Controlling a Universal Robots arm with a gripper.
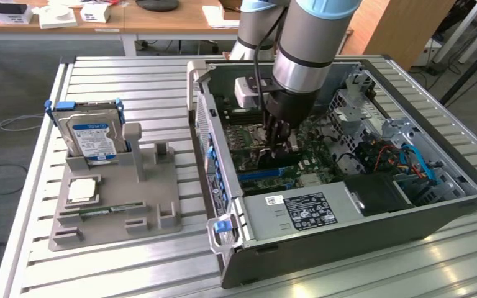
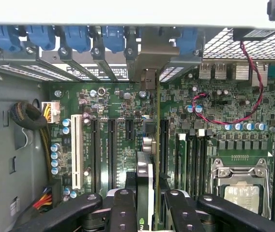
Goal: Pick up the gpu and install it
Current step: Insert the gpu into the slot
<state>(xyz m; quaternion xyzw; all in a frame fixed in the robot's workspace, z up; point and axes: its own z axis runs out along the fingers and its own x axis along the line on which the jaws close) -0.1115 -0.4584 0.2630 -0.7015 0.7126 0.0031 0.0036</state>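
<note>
Hand (image 1: 276, 144) clamped on the gpu (image 2: 146, 181), edge-down inside the case (image 1: 346, 248), centre of the exterior view, over the motherboard (image 2: 123, 104) slots. I'd keep it upright, square to its slot, pressing evenly.

arm (image 1: 305, 43) vertical, wrist downward, fingers (image 2: 122, 212) tight in a grip

My arm (image 1: 305, 43) is a grey tube with a pale blue cap and a black collar — a black cable (image 1: 256, 56) hangs alongside, by a white box (image 1: 251, 92). The gripper (image 2: 147, 195) has black fingers (image 2: 123, 210) with round pins.
</note>
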